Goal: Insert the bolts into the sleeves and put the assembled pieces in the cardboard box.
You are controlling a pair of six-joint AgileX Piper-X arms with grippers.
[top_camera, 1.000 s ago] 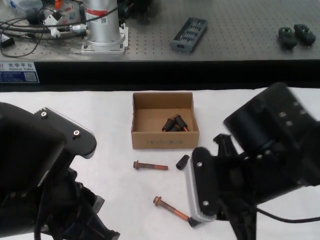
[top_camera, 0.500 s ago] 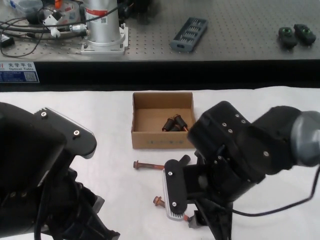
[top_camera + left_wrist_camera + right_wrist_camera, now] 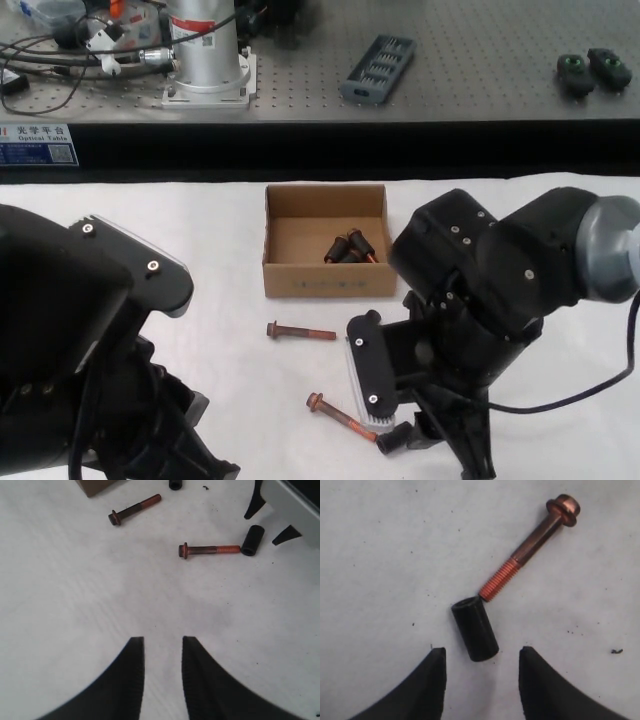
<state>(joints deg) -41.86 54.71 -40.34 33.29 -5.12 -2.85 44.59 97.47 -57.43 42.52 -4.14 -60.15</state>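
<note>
The cardboard box [image 3: 275,235] stands mid-table with assembled pieces [image 3: 348,247] inside. One copper bolt [image 3: 300,331] lies in front of it. A second bolt [image 3: 530,545] lies nearer the front, its thread tip touching a black sleeve [image 3: 475,628]. My right gripper [image 3: 481,665] is open and low over the cloth, with that sleeve just ahead of its fingertips and not gripped. Another sleeve [image 3: 175,484] lies near the box. My left gripper [image 3: 161,645] is open over bare cloth, short of the nearer bolt [image 3: 207,550], holding nothing.
White cloth [image 3: 220,230] covers the table. The left arm [image 3: 90,370] fills the front left corner and the right arm [image 3: 490,290] stands right of the box. Behind is a perforated bench with a metal post [image 3: 205,50], a grey rack [image 3: 378,66] and cables.
The right arm lowered its gripper toward the front sleeve and bolt. The left arm has stayed put.
</note>
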